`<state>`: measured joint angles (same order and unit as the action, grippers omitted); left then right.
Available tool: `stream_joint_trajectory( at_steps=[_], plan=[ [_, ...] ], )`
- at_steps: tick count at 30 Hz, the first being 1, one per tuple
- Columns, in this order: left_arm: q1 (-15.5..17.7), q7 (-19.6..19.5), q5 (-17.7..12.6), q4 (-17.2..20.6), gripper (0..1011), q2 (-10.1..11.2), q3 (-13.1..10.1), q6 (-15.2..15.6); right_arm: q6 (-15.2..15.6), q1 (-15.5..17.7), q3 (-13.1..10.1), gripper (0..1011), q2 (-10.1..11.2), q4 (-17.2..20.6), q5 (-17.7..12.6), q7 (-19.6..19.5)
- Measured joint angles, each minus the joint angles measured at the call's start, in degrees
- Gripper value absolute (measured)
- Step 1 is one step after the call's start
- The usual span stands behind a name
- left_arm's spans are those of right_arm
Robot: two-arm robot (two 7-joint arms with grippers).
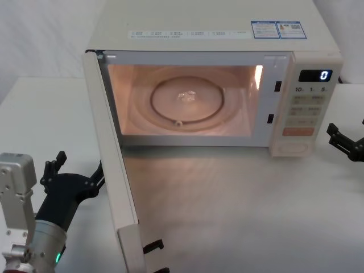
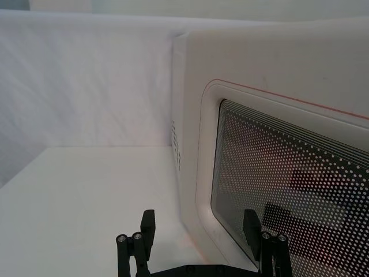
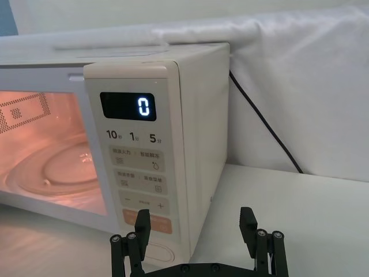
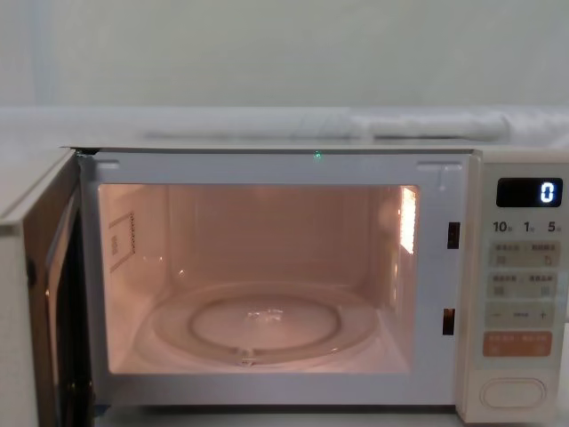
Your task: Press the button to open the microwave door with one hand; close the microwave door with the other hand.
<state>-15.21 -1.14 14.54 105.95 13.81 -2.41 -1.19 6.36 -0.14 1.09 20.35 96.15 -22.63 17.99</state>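
The microwave door (image 1: 114, 159) stands wide open, swung out toward me on the left, and its lit cavity shows a glass turntable (image 1: 187, 101). My left gripper (image 1: 77, 168) is open just outside the door. In the left wrist view that gripper (image 2: 199, 222) faces the door (image 2: 277, 173), with one finger in front of the dotted window. The button (image 1: 296, 148) sits at the bottom of the keypad strip. My right gripper (image 1: 348, 133) hovers open to the right of the strip. In the right wrist view this gripper (image 3: 196, 216) is a short way back from the button (image 3: 160, 252).
The microwave (image 1: 210, 34) stands on a white table (image 1: 227, 216), with a white cloth wall behind. A black cable (image 3: 265, 121) runs down behind its right side. The display (image 4: 529, 192) reads 0. Bare tabletop lies in front of the cavity and left of the door.
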Motion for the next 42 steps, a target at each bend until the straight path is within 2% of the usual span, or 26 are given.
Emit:
stream_joint_trajectory(
  at_steps=[12,15,25,31,32,35,42],
  plan=[
    [0.00,0.00,0.00,0.00,1001,0.00,0.00,0.00,0.00,0.00,0.00,1002,0.00,0.00,0.00,0.00],
    [0.00,0.00,0.00,0.00,961,0.00,0.00,0.00,0.00,0.00,0.00,1002,0.00,0.00,0.00,0.00],
    [0.00,0.00,0.00,0.00,695,0.00,0.00,0.00,0.00,0.00,0.00,1002,0.00,0.00,0.00,0.00],
    [0.00,0.00,0.00,0.00,472,0.00,0.00,0.00,0.00,0.00,0.00,1002,0.00,0.00,0.00,0.00],
    [0.00,0.00,0.00,0.00,472,0.00,0.00,0.00,0.00,0.00,0.00,1002,0.00,0.00,0.00,0.00],
    [0.00,0.00,0.00,0.00,341,0.00,0.00,0.00,0.00,0.00,0.00,1002,0.01,0.00,0.00,0.00],
    [0.00,0.00,0.00,0.00,125,0.00,0.00,0.00,0.00,0.00,0.00,1002,0.00,0.00,0.00,0.00]
  ],
)
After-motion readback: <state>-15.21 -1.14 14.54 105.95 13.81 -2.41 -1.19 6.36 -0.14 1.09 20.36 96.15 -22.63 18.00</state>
